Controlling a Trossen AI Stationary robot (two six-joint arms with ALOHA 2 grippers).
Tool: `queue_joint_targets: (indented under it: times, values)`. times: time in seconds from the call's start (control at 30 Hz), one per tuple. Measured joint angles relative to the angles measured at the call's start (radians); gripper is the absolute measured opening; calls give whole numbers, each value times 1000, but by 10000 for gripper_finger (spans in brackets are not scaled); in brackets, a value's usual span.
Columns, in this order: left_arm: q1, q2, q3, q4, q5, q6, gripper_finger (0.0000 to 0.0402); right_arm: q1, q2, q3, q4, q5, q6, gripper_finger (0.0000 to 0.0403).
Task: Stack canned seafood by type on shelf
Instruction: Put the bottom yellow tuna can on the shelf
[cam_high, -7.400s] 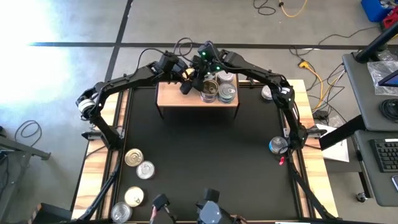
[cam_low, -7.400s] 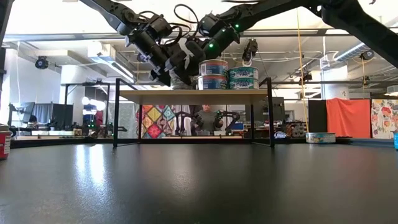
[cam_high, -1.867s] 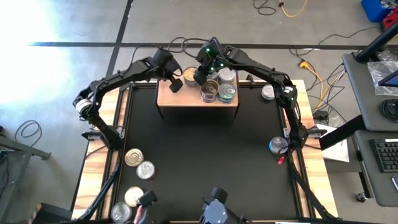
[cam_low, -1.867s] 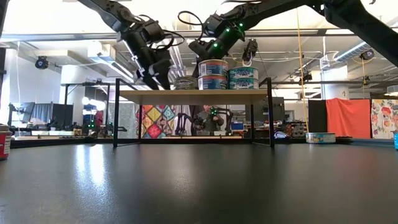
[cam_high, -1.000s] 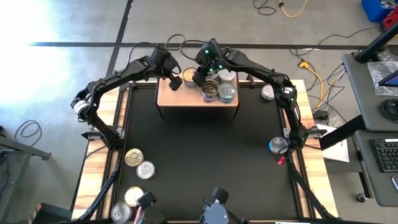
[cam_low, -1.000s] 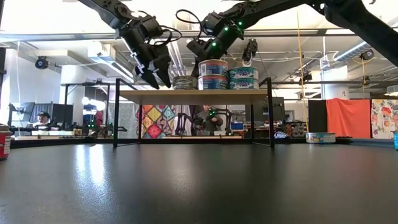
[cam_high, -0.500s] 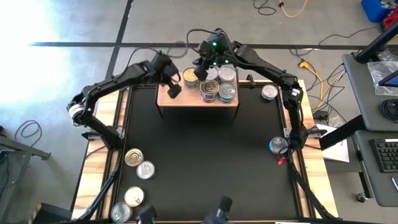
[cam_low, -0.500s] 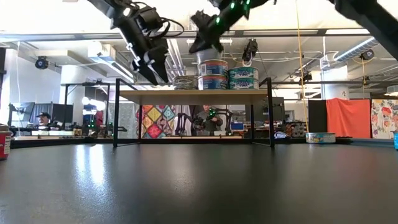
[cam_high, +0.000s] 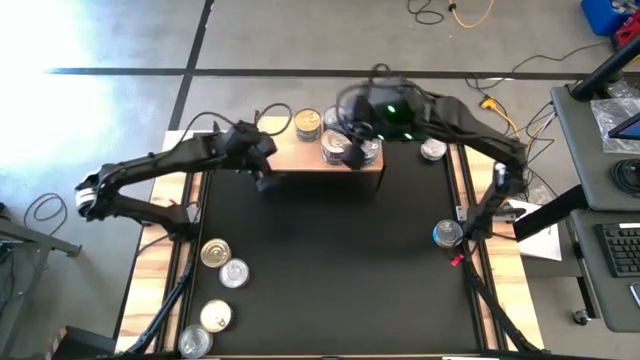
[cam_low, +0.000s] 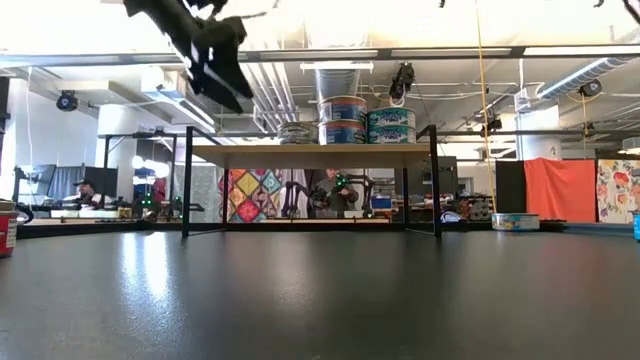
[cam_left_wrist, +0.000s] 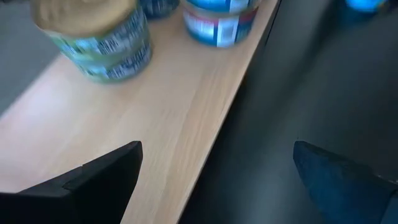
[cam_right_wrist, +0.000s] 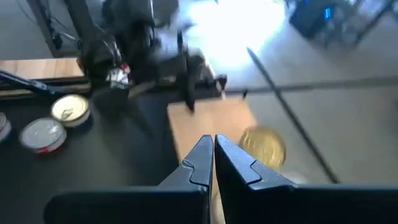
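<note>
Both arms are at the shelf (cam_high: 300, 157). Left gripper (cam_left_wrist: 217, 177) gapes wide and empty above its front edge; right gripper (cam_right_wrist: 213, 163), pinched closed and empty, hovers over the stacked cans (cam_high: 352, 147).

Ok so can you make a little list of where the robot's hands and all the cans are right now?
left gripper: open, empty, over the shelf's front edge
right gripper: shut, empty, above the shelf
shelf: two gold-lid cans stacked, other stacked cans beside them
table: four loose cans near the front left corner, two more cans by the right edge
</note>
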Motion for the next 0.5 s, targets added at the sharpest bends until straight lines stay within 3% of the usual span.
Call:
queue_joint_targets:
  times: [0.17, 0.33, 0.4, 0.5]
  values:
    - [-26, -68, -3, 39, 0, -21, 400, 115, -66, -8, -247, 160, 262, 9]
    - [-58, -80, -3, 96, 1, -15, 400, 247, -75, -36, -578, 280, 656, 9]
    - [-75, -78, -3, 107, 1, -14, 400, 300, -72, -90, -593, 314, 781, 9]
    - [-111, -73, -4, 109, 2, -2, 400, 375, -84, -203, -546, 309, 842, 9]
